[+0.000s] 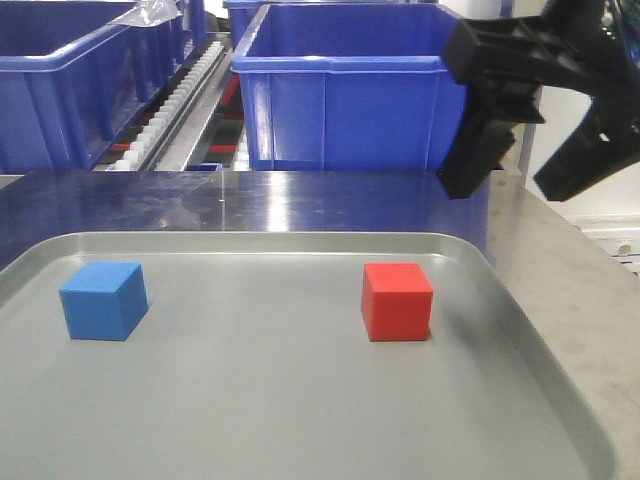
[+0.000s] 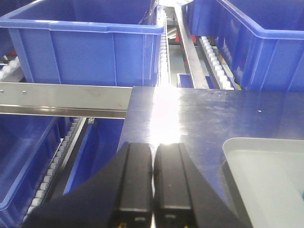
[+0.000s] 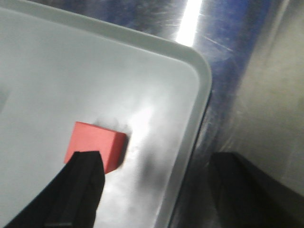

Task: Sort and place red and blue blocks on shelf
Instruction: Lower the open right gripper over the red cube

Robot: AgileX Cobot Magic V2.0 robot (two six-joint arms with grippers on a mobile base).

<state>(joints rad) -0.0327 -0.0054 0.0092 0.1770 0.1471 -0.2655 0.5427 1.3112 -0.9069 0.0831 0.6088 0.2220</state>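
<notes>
The blue block (image 1: 103, 300) sits on the left of a flat grey tray (image 1: 300, 420) and the red block (image 1: 397, 301) on its right. My right gripper (image 1: 520, 180) hangs open above the tray's far right corner, holding nothing. In the right wrist view the red block (image 3: 95, 145) lies just beyond the left fingertip, with the gripper (image 3: 156, 161) spanning the tray's rim (image 3: 199, 95). My left gripper (image 2: 153, 147) is shut and empty over the dark tabletop, facing the shelf's silver rail (image 2: 66, 99). It is out of the front view.
Large blue bins (image 1: 340, 90) (image 2: 90, 42) stand on the shelf behind the table, with white roller tracks (image 1: 180, 100) between them. More bins (image 2: 28, 156) sit on a lower level. The tray's corner (image 2: 270, 175) lies right of the left gripper. A grey counter (image 1: 580, 280) flanks the tray.
</notes>
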